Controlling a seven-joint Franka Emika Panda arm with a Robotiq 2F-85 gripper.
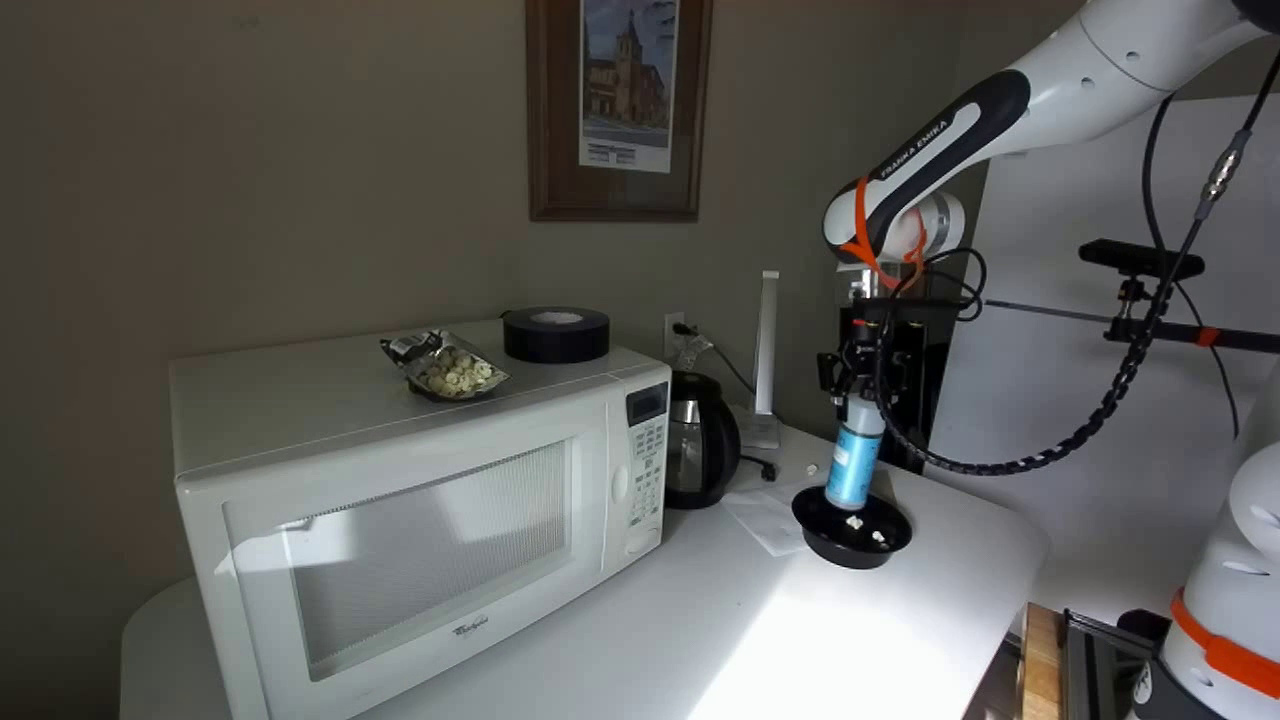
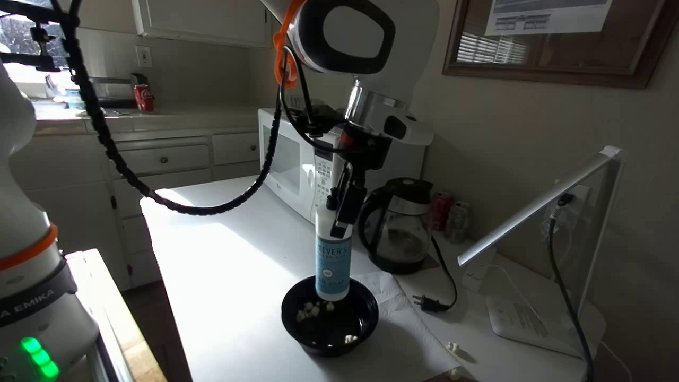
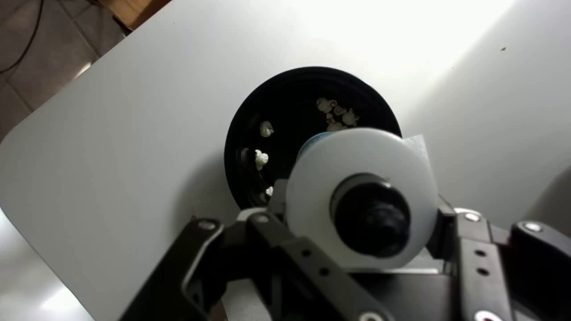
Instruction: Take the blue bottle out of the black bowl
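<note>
The blue bottle [image 1: 854,465] has a light-blue label, a white shoulder and a dark cap; it also shows in an exterior view [image 2: 333,268]. The wrist view looks down on its white shoulder [image 3: 312,191]. The black bowl [image 1: 845,552] stands on the table with bits of popcorn in it, also seen in an exterior view [image 2: 318,346] and the wrist view [image 3: 285,91]. My gripper [image 1: 866,392] is shut on the bottle's white upper part, one finger on each side. The bottle leans slightly, its base within the bowl's rim. I cannot tell if the base touches the bowl.
A white microwave [image 1: 420,540] carries a black tape roll [image 1: 556,338] and a popcorn bag [image 1: 455,372]. A kettle [image 2: 400,228] stands beside it. A white stand or lamp [image 2: 536,212], a plug [image 2: 432,304] and a paper towel [image 2: 408,329] lie near the bowl.
</note>
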